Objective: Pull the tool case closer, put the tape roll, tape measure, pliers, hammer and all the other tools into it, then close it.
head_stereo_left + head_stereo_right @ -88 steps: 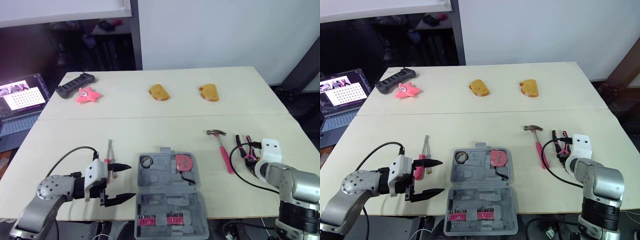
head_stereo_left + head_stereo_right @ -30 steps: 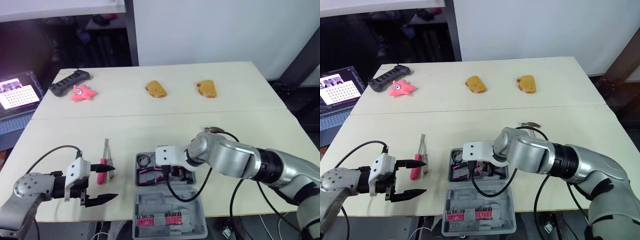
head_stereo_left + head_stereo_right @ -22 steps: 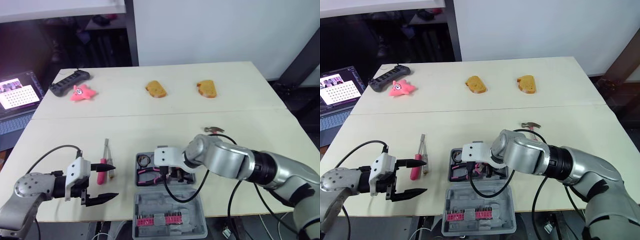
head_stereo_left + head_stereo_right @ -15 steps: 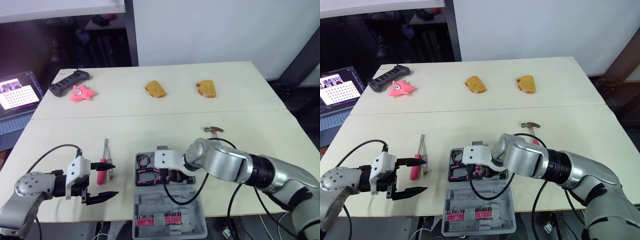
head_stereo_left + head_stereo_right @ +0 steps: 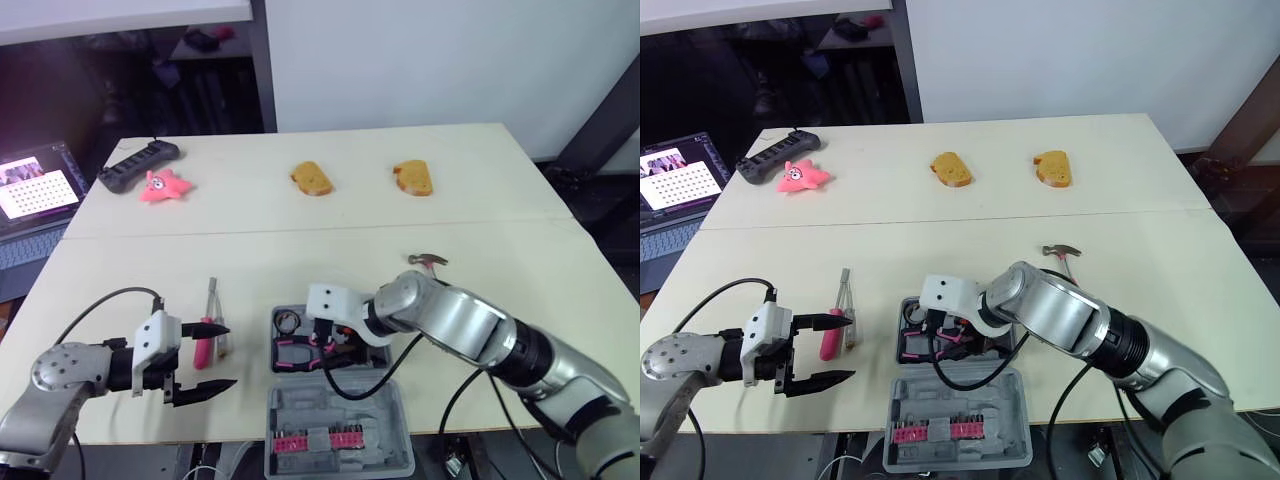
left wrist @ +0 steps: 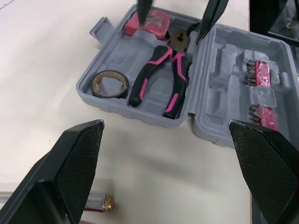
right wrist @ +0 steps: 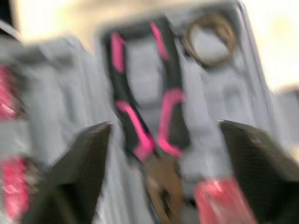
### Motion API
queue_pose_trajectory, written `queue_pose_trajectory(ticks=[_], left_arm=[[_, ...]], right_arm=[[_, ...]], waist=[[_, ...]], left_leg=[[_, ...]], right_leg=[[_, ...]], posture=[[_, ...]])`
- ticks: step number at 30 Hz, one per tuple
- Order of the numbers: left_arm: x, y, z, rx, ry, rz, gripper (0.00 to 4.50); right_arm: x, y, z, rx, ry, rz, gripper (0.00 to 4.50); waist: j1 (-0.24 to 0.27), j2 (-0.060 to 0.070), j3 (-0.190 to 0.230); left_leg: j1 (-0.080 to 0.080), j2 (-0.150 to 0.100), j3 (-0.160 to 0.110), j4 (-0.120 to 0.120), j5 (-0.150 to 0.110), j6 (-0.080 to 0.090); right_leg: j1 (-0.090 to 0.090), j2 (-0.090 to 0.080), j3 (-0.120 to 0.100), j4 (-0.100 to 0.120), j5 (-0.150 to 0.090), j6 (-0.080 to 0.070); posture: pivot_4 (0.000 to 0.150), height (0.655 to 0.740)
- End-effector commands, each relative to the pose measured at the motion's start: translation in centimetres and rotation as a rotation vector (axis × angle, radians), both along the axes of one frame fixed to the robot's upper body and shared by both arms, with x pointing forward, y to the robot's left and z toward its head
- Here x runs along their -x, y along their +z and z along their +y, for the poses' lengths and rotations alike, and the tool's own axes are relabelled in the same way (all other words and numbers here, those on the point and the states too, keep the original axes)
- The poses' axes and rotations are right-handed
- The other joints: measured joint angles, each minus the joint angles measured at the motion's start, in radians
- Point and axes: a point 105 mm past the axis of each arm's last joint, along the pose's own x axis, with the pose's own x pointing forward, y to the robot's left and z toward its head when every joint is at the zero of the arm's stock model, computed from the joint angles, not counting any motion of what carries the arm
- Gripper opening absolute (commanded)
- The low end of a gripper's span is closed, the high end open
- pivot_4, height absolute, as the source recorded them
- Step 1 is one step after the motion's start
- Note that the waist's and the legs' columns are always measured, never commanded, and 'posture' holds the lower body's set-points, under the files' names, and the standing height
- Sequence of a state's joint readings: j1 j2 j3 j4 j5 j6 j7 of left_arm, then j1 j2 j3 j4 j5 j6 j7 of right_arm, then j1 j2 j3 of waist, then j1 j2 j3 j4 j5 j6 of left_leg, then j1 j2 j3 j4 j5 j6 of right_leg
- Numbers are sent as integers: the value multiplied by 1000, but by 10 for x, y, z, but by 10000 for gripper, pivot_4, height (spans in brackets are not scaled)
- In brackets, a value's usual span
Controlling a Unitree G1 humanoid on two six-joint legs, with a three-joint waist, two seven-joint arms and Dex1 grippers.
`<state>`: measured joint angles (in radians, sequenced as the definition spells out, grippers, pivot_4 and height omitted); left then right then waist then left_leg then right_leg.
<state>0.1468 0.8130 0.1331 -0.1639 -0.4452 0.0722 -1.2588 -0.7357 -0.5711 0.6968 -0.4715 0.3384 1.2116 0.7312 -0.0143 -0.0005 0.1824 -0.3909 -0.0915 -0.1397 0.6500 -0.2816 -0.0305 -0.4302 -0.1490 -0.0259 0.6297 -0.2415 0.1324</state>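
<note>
At the near edge of the table, around its middle, the tool case is seen lying open and within easy reach, so the pulling step is judged as done. Three things are found in its far half: the tape roll in the left corner, the tape measure in the right corner, and the pliers between them, laid flat in a moulded hollow. Above the pliers the right gripper is held with its fingers spread apart and nothing between them. The left gripper, also spread wide and empty, is kept just left of the case.

Several things are judged as left to do. The hammer lies on the table right of the case, partly hidden by the right arm. The screwdriver and a thin metal tool lie side by side left of the case. After these, the lid must be closed.

The case is made of grey moulded plastic with rounded corners and shaped hollows; pink bits are held in its near half. The pliers have black and pink grips and a dull metal head. The tape roll is a thin dark ring, and the tape measure a rounded red block. The hammer has a metal head and a pink handle.
</note>
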Motion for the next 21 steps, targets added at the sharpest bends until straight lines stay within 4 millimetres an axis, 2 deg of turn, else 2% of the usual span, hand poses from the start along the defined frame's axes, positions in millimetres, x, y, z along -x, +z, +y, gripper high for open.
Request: queue_pose_trajectory(ticks=[1, 4, 5, 9, 13, 21], left_arm=[[-1, 5, 0, 1, -5, -32, 45000], [-2, 6, -1, 3, -2, -35, 45000], [-2, 6, -1, 3, -2, -36, 45000], [-3, 6, -1, 4, 2, -37, 45000], [-2, 6, -1, 4, 5, -35, 45000], [-3, 8, -2, 4, 3, -36, 45000]], right_arm=[[-5, 10, 6, -115, 7, -94, 17010], [-12, 3, 4, -213, -54, -123, 1864], [-13, 2, 4, -246, -73, -136, 798], [-18, -6, -3, -307, -163, -170, 798], [-15, -28, -13, -289, -230, -157, 798], [-11, -48, -14, -272, -264, -119, 798]], waist=[[0, 0, 0], [2, -2, -1], [2, -2, -1], [1, -2, -1], [1, -2, -1], [0, -2, -1]], left_leg=[[0, 0, 0, 1, 0, 0], [0, 0, 0, 1, 0, 0], [1, 0, 0, 1, 0, 0], [1, 0, 0, 1, 0, 0], [1, 0, 0, 1, 0, -1], [2, 0, 0, 1, 0, 0]], right_leg=[[0, 0, 0, 0, 0, 0], [0, 0, 0, 0, 0, 0], [1, 0, 0, 0, 0, 0], [1, 0, 0, 0, 0, 0], [1, 0, 0, 0, 0, 0], [1, 1, 0, 1, 0, 0]], posture=[[1500, 7400], [1500, 7400], [1500, 7400], [1500, 7400], [1500, 7400], [1500, 7400]])
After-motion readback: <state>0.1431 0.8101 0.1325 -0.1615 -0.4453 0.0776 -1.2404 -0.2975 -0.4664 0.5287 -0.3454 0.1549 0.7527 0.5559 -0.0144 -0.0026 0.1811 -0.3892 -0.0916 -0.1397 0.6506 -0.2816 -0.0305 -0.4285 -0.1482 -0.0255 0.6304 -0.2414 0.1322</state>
